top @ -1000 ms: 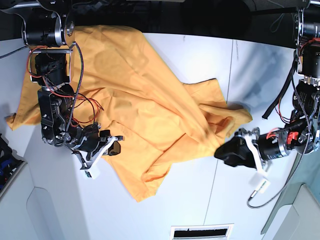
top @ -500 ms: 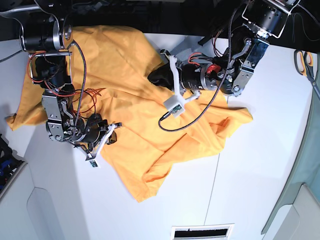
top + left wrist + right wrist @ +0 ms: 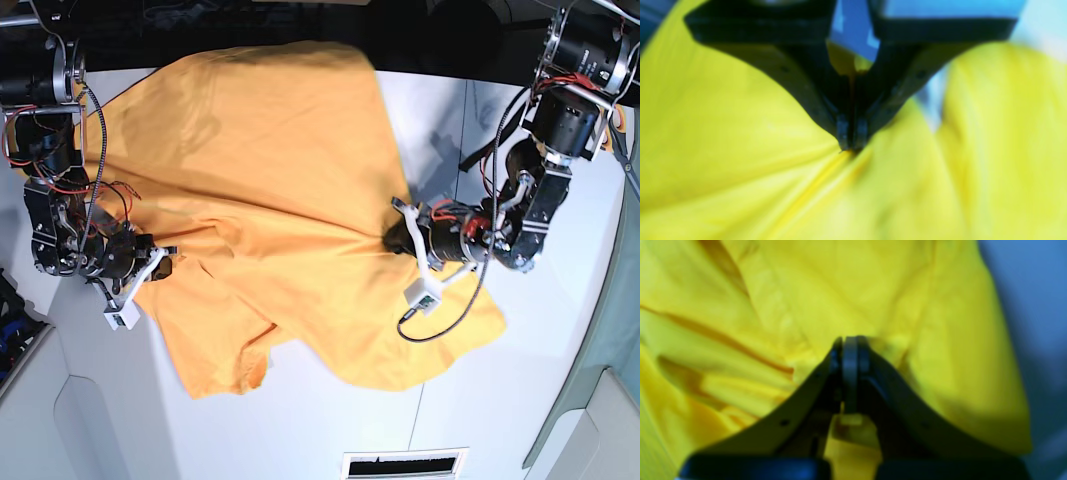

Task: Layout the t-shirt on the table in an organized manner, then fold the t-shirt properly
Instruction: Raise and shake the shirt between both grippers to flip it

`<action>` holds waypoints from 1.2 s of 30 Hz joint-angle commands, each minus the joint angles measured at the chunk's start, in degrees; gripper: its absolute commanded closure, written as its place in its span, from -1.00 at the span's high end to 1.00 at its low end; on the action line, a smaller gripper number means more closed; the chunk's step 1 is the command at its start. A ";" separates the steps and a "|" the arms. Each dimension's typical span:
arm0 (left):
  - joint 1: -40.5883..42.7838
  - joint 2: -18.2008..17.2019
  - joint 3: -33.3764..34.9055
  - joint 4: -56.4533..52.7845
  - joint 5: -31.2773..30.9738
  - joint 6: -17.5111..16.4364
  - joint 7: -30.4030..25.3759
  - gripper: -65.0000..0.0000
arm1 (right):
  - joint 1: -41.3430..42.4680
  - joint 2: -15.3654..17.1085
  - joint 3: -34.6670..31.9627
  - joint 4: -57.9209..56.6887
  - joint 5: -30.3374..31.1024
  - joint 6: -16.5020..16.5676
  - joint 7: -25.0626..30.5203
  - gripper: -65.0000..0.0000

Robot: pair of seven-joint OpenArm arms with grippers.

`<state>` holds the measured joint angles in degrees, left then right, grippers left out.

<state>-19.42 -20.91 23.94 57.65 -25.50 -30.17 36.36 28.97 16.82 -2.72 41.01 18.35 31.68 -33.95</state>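
Left gripper (image 3: 392,238), now pinching the t-shirt (image 3: 260,190) mid-cloth, and right gripper (image 3: 165,265), clamping its edge, are spreading it wider across the table (image 3: 300,430) than half a second before.

Black arms, red wiring, white brackets

Left gripper (image 3: 850,140) jaws pinched on gathered t-shirt (image 3: 740,160) fabric.

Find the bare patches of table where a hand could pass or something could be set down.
Bare table lies below the t-shirt hem, and another strip between its upper right edge and the left arm. Crowded: around the left gripper and right gripper, both shut on cloth.
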 commanded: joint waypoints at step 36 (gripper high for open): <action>-0.13 -5.90 -0.02 14.69 -20.17 -5.90 12.50 -0.72 | -6.71 -9.46 3.82 22.62 -6.62 -7.98 4.83 -0.83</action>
<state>-18.46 -26.15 24.40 71.55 -44.80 -35.46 49.54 21.02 7.46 1.02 62.74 11.18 23.49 -30.15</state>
